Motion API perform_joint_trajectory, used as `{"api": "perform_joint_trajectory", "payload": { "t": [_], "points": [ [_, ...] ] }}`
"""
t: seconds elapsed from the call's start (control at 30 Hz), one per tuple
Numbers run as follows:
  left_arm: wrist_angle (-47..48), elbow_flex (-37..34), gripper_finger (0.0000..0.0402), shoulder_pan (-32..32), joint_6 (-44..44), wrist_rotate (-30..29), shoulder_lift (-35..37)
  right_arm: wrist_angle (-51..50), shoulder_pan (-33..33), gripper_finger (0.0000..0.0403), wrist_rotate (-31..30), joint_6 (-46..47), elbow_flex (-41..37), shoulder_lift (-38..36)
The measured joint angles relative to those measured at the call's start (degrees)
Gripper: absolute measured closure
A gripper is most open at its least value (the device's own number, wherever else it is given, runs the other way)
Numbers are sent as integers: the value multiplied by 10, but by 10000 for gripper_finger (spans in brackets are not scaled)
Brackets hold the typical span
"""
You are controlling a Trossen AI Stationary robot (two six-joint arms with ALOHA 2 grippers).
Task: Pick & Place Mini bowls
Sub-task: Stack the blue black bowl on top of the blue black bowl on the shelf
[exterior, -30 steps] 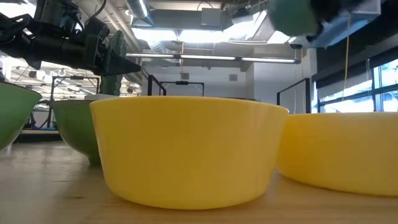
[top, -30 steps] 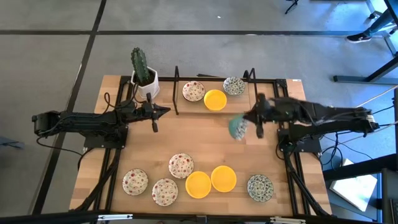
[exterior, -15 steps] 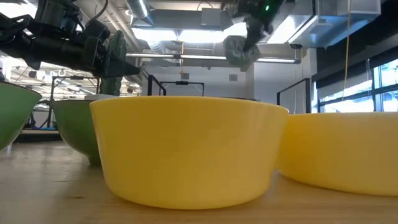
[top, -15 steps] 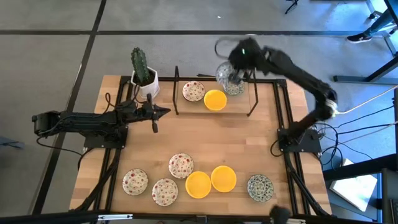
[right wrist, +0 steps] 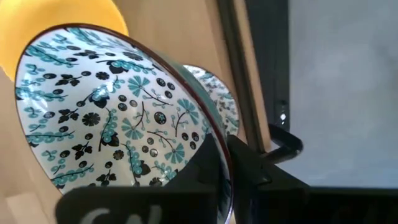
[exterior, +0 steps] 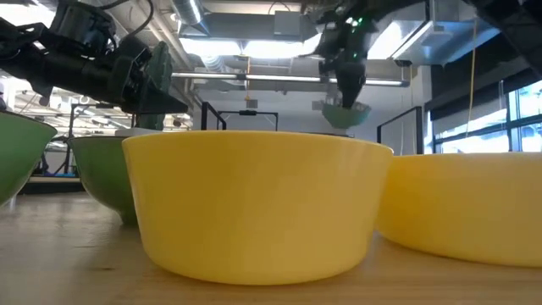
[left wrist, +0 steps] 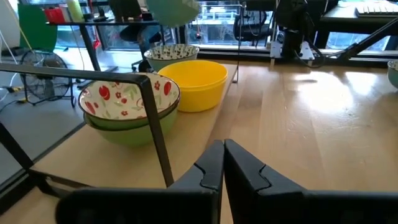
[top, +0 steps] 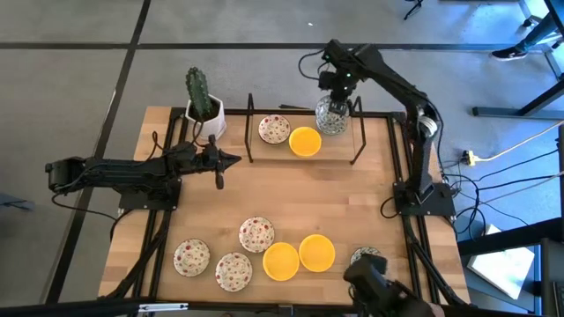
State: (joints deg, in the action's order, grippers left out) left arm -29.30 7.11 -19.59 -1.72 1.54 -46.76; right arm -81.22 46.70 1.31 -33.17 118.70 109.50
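My right gripper [top: 338, 92] hangs over the table's far right corner, shut on a white mini bowl with a green-blue pattern [right wrist: 112, 118]. It holds this bowl just over a like bowl [right wrist: 219, 102] that rests on the table beside a yellow one [top: 305, 141] and a red-floral one [top: 274, 129]. Several more mini bowls sit in a near row: red-floral [top: 233, 271], yellow [top: 281, 261], green-blue [top: 367, 258]. My left gripper [left wrist: 222, 155] waits shut at the left, short of the far row. My right gripper holds the green-blue bowl by its rim [right wrist: 219, 144], with one finger [right wrist: 202, 167] inside the bowl and the other outside. The fingers come from above, pointing steeply down. The bowl [exterior: 345, 114] hangs under them, mouth up, over the bowl on the table; whether the two touch I cannot tell.
A white square pot with a cactus [top: 204, 110] stands at the far left corner. Black wire stands [top: 251, 132] [top: 358, 132] rise on both sides of the far bowls. A dark shape [top: 383, 291] at the near edge covers part of the near green-blue bowl.
My right gripper has swung with the green-blue bowl from the table's middle right toward the far edge, tipping from near level to pointing down. In the last half second it has come down over the far right bowl. The bowl stays in its hold.
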Motion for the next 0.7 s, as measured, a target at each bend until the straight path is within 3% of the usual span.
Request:
{"api": "perform_joint_trajectory", "payload": {
  "t": [0.7],
  "points": [
    [-10, 0, 396, 0, 5, 0, 0, 2, 30, 389, 4, -20, -1, 87]
  ]
}}
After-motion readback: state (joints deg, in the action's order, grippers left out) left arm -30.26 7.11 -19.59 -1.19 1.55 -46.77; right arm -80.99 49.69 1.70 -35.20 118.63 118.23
